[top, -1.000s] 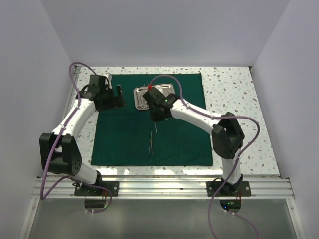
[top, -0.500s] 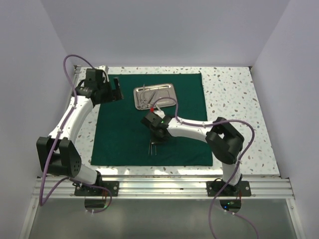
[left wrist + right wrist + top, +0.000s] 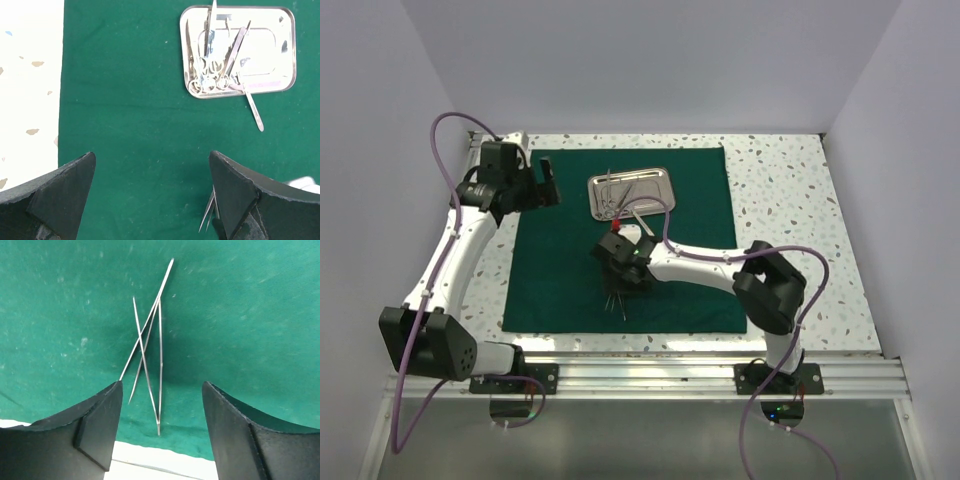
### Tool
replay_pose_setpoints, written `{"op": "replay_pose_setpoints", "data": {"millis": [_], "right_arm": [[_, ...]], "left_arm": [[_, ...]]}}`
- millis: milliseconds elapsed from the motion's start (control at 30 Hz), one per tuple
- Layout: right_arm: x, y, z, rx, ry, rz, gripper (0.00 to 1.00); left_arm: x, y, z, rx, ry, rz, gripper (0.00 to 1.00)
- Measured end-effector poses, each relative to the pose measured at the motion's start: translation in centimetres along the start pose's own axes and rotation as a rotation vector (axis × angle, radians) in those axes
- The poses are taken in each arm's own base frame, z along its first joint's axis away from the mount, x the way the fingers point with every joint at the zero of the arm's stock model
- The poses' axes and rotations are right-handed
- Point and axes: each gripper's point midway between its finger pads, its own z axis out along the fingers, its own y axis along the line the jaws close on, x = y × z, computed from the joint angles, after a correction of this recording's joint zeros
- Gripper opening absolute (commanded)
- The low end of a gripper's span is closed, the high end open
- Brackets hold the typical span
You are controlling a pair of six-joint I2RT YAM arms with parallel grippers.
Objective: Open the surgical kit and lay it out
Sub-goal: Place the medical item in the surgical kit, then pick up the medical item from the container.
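We see the steel tray [image 3: 656, 196] on the green cloth [image 3: 560, 270]. Our right tool [image 3: 617, 283] hangs over thin instruments [image 3: 622, 308].

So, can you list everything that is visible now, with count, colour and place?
Table: one, white speckled, under everything.
Cloth: one, dark green, spread flat on table.
Tray: one, shiny steel, far part of cloth.
Instruments: several, steel, in tray; one pokes over the rim onto cloth.
Tweezers: apparently two, steel, crossed near the cloth's near edge.
Left hand: open, black, above the cloth's far left part.
Right hand: open, black, above the crossed tweezers.
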Motion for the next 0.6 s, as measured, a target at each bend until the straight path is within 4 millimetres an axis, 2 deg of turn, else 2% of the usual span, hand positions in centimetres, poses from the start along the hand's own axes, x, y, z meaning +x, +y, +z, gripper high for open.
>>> {"op": "replay_pose_setpoints", "data": {"millis": [167,300,467,533,600], "right_arm": [[-3.0,-0.3,-1.7,0.055,-0.076,-0.031,0.70],[-7.7,-0.5,-3.6,0.066,-0.174,-0.040,0.68],[-15.9,-3.8,-4.9,0.120,-0.268,0.005,0.66],[-19.5,-5.0,-4.6,0.158,-0.307,0.005,0.67],[-22.1,-5.8,-3.7,0.197,-0.326,-0.017,0.67]], "left_arm": [[0.9,0.3,0.1,-0.005,0.016,0.000,0.99],[1.4,0.5,0.3,-0.010,0.028,0.000,0.99],[1.4,0.5,0.3,-0.010,0.027,0.007,0.99],[1.4,0.5,0.3,-0.009,0.026,0.007,0.99],[1.4,0.4,0.3,-0.004,0.024,0.007,0.99]]}}
